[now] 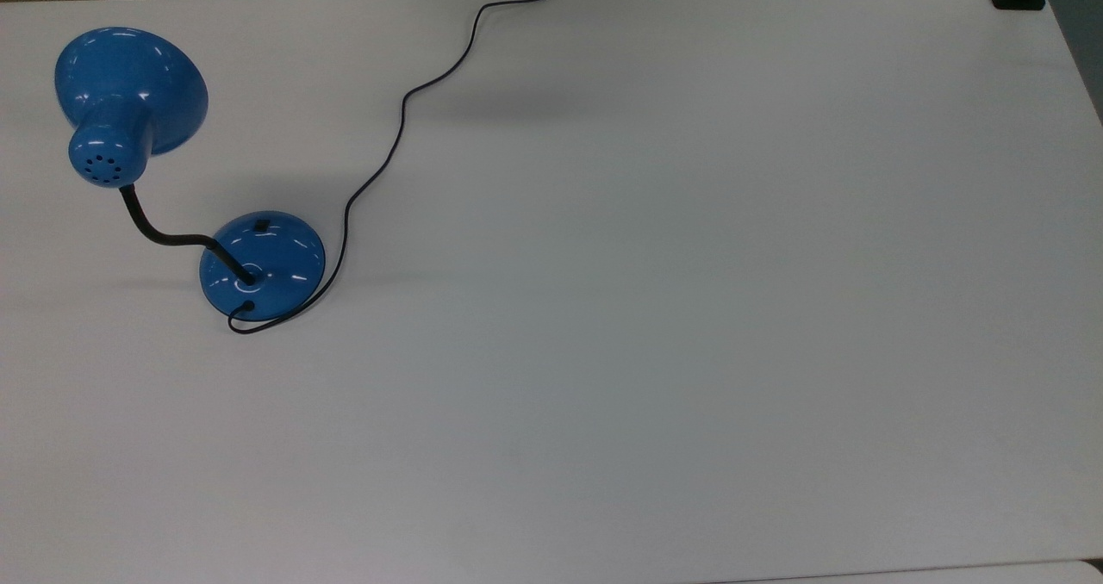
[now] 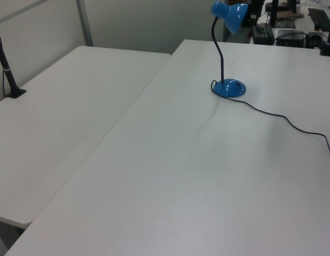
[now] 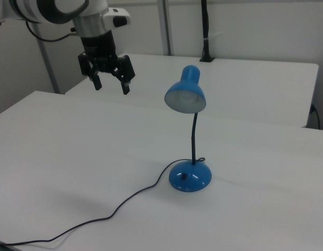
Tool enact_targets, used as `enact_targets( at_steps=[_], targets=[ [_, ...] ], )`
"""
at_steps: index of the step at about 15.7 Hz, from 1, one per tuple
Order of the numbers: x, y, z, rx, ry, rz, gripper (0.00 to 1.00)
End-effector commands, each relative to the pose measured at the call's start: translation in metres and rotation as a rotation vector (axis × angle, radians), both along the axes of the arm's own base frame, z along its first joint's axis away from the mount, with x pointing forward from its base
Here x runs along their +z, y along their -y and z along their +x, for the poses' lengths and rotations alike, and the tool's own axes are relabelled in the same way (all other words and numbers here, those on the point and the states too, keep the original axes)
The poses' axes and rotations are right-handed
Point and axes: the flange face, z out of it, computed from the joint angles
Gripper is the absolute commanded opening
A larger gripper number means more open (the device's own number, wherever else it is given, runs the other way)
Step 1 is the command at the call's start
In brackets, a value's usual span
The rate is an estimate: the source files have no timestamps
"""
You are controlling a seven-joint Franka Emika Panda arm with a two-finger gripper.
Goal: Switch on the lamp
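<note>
The bare white worktop (image 1: 655, 377) lies nearest the camera in all three views, and no brand, label or writing can be read on it or on anything standing on it.

In the right view the claw (image 3: 110, 86) hangs in the air, well above the worktop, with its two fingers (image 3: 124, 83) spread apart and nothing between them. The white arm (image 3: 62, 11) that carries it comes in from the right view's upper left corner.

The lamp (image 3: 188, 135) stands on the worktop below the claw and off to the right view's right, well apart from it. Its round blue base (image 1: 263, 265) sits flat, with the small black switch (image 1: 260, 221) on the dome. The black gooseneck (image 1: 168, 235) rises from the base and bends to carry the flared blue shade (image 1: 129, 97), whose open mouth faces the camera in the right view; the bulb inside looks unlit.

The thin black cord (image 1: 392, 149) leaves the base, loops beside it, and winds over the worktop to its far edge in the top view. In the right view it trails toward the lower left, passing beneath the claw's level.
</note>
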Motion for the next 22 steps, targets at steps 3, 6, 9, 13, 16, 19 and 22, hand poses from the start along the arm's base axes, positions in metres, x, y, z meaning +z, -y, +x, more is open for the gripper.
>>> enact_targets(
  at_steps=[3, 6, 9, 13, 16, 19, 22],
  targets=[
    [0.0, -0.024, -0.005, 0.036, -0.018, 0.015, 1.0],
    [-0.002, -0.025, -0.004, 0.037, -0.021, 0.014, 1.0],
    [-0.002, -0.026, -0.003, 0.039, -0.019, 0.015, 1.0],
    [-0.002, -0.025, -0.004, 0.037, -0.021, 0.015, 1.0],
    [-0.001, -0.016, -0.014, 0.037, -0.064, 0.019, 1.0],
    [-0.005, -0.006, -0.021, 0.106, -0.102, 0.007, 1.0],
    [-0.012, 0.008, -0.025, 0.289, -0.133, -0.024, 1.0]
  ],
)
